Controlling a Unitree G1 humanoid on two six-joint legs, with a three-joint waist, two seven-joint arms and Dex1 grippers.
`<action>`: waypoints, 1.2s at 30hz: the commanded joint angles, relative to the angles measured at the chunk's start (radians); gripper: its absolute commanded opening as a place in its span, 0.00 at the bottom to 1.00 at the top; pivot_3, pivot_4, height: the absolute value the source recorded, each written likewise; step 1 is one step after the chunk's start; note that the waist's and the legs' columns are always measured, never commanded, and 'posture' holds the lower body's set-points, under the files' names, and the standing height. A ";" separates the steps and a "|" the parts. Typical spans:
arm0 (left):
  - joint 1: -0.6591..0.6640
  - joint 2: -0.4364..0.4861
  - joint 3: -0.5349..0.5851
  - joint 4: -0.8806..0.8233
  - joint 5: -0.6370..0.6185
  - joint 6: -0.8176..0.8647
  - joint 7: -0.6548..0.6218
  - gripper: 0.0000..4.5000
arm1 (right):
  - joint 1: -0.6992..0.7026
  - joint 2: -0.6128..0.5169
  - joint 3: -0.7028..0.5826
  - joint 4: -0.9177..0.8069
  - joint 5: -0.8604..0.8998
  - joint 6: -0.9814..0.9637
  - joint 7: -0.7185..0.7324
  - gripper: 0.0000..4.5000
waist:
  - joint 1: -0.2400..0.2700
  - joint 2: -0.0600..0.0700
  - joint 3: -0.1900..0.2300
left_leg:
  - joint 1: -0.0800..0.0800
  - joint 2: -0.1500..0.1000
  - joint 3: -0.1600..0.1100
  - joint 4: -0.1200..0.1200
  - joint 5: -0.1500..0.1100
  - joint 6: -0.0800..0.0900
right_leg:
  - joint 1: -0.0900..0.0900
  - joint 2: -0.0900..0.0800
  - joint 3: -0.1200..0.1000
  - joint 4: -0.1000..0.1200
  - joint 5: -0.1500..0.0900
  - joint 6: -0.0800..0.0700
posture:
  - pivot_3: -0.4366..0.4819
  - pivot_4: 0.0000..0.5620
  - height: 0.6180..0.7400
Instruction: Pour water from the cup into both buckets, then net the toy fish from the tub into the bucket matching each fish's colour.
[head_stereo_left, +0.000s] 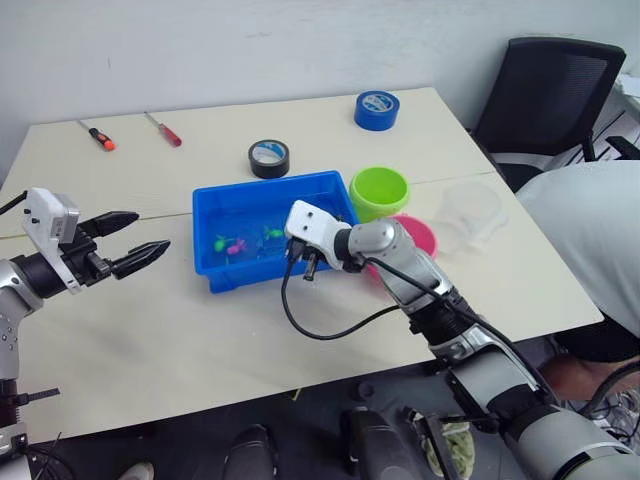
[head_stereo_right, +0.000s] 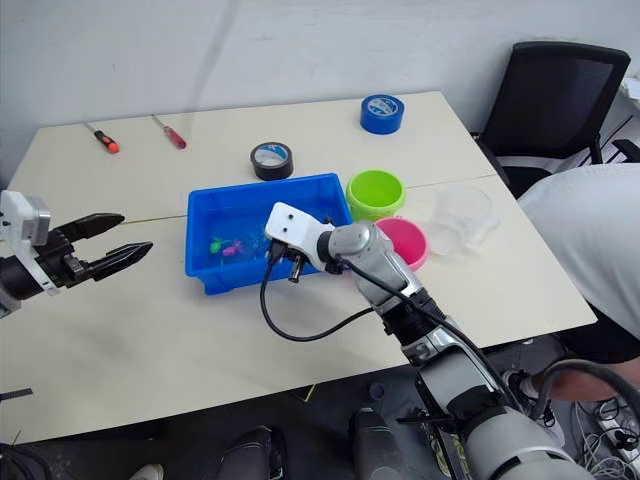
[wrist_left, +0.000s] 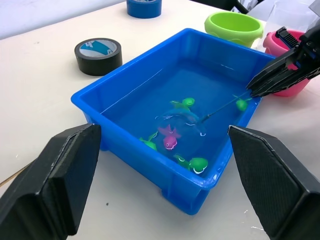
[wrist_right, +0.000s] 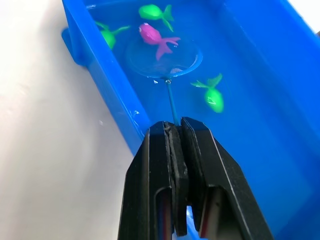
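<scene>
Over the tub (head_stereo_left: 270, 200), I have the right gripper (wrist_right: 175, 131) clamped tight on the net (wrist_right: 162, 57) handle, hoop sunk in the water beside a pink fish (wrist_right: 154, 36). Green fish (wrist_right: 212, 97) lie near it. My left gripper (head_stereo_left: 128, 241) hangs wide open, well clear of the tub.

Open table (head_stereo_left: 150, 320) ahead of and below left tool (head_stereo_left: 140, 241), fingers spread, clear run to tub (head_stereo_left: 225, 278) wall. Inside tub, right tool (wrist_right: 175, 131) clamped on net (wrist_right: 162, 59) handle, fish (wrist_right: 156, 36) close around hoop. Just behind right tool, green bucket (head_stereo_left: 379, 190) and pink bucket (head_stereo_left: 424, 235) touching, cup (head_stereo_left: 470, 212) beyond. Black tape roll (head_stereo_left: 269, 158) beyond tub
</scene>
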 joint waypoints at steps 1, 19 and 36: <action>-0.002 0.017 0.033 -0.027 -0.021 -0.001 0.004 0.98 | -0.022 0.009 -0.048 -0.045 0.044 0.068 -0.001 0.00 | 0.000 0.000 0.000 | 0.000 0.000 0.000 0.000 0.000 0.000 | 0.000 0.000 0.000 0.000 0.000 0.000 | 0.48 0.27 0.92; -0.087 0.010 -0.028 0.018 -0.012 -0.018 -0.028 0.98 | -0.016 -0.031 -0.224 -0.279 0.289 0.365 -0.037 0.00 | 0.001 0.000 0.000 | 0.000 0.000 0.000 -0.005 0.000 0.000 | -0.001 0.000 0.000 -0.002 0.000 0.000 | 0.48 0.27 0.92; -0.215 0.001 -0.202 0.017 -0.007 -0.023 -0.175 0.98 | 0.151 -0.324 -0.375 -0.478 0.405 0.259 0.005 0.00 | 0.009 0.000 0.000 | 0.000 -0.001 0.000 -0.008 0.000 0.000 | -0.001 0.000 0.000 -0.006 0.000 0.000 | 0.48 0.27 0.92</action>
